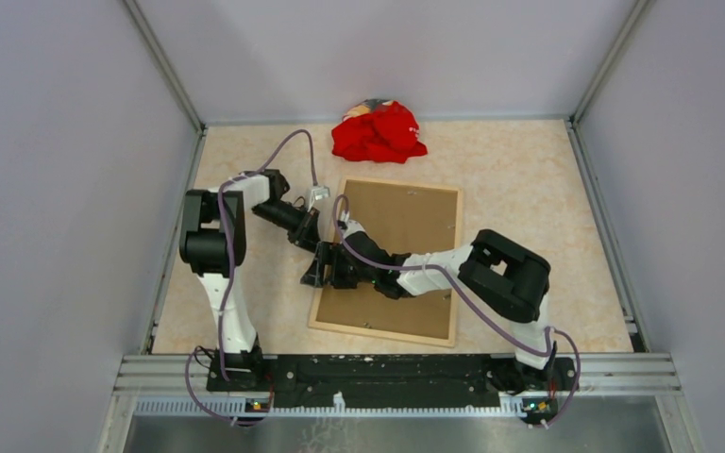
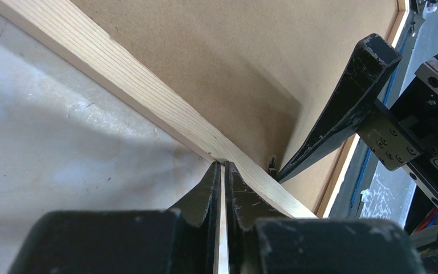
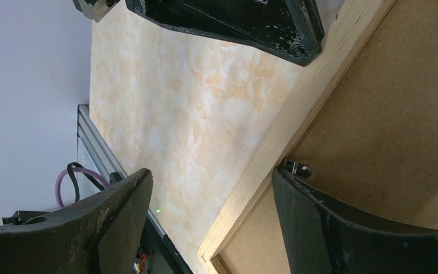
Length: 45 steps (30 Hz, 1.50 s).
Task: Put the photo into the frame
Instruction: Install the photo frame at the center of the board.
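The frame (image 2: 120,71) lies back up on the bench (image 3: 177,103), the photo out of sight; left fingers (image 2: 202,194) press together on its rail, right fingers (image 3: 331,228) spread astride it. Closing off-centre could skid the frame sideways

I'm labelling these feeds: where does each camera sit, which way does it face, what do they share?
Top external: above and behind the bases, looking down on the table, the frame, a red cloth; left arm and right arm whole.
Left wrist: on the left gripper, looking along its closed fingers at the frame's wood edge.
Right wrist: on the right gripper, looking past its open fingers, which straddle that edge.
Shared: both wrist views show the backing board and the other gripper.
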Motion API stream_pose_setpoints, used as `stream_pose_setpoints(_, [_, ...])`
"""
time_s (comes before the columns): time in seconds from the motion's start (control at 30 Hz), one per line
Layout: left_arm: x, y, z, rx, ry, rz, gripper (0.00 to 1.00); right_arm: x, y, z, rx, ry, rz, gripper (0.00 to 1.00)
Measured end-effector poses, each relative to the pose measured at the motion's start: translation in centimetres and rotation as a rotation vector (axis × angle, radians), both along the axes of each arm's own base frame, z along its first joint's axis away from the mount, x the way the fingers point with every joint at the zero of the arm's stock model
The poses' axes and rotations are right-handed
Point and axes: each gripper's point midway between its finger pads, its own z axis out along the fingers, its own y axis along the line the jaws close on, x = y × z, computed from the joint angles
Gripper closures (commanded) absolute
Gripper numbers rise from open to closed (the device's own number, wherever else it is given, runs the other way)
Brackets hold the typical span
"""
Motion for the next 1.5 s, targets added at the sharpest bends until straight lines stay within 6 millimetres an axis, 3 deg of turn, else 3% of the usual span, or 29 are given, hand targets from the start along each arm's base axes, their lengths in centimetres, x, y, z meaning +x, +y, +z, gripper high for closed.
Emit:
stream_pose_setpoints(0.23, [0.0,0.0,0.0,0.002,0.0,-0.001,0.88,-0.6,0.2,0.5,0.012,-0.021,0.071,0.14])
stream_pose_setpoints(0.3, [0.0,0.0,0.1,0.005,0.001,-0.002,0.8,-0.8,0.0,0.9,0.022,-0.015,0.095,0.13])
stream_pose_setpoints(0.4, [0.2,0.2,0.2,0.017,-0.001,0.0,0.65,-0.6,-0.9,3.2,0.05,-0.035,0.124,0.11])
stream_pose_setpoints(0.5, [1.1,0.1,0.8,0.018,-0.015,0.014,0.6,1.9,-2.9,6.7,0.096,-0.088,0.088,0.11])
stream_pose_setpoints(0.6, [2.4,-0.2,1.7,0.011,-0.035,0.034,0.6,6.3,-5.7,9.0,0.126,-0.151,0.006,0.11])
stream_pose_setpoints(0.7, [3.9,-0.5,2.0,0.006,-0.058,0.05,0.64,10.0,-8.2,7.9,0.084,-0.168,-0.061,0.13])
stream_pose_setpoints(0.77, [4.5,-0.6,1.7,0.005,-0.057,0.056,0.68,11.5,-8.7,6.5,0.049,-0.162,-0.075,0.14])
stream_pose_setpoints(1.0, [4.3,-0.9,0.0,-0.012,0.019,0.073,0.79,13.9,-7.5,0.2,-0.043,-0.106,-0.04,0.15])
stream_pose_setpoints(1.33, [4.3,-0.9,0.1,-0.024,0.057,0.088,0.88,17.7,-5.5,0.7,-0.01,-0.155,-0.035,0.17])
stream_pose_setpoints(1.5, [4.3,-0.9,0.1,-0.034,0.065,0.094,0.9,18.6,-5.3,0.6,-0.01,-0.168,-0.035,0.17])
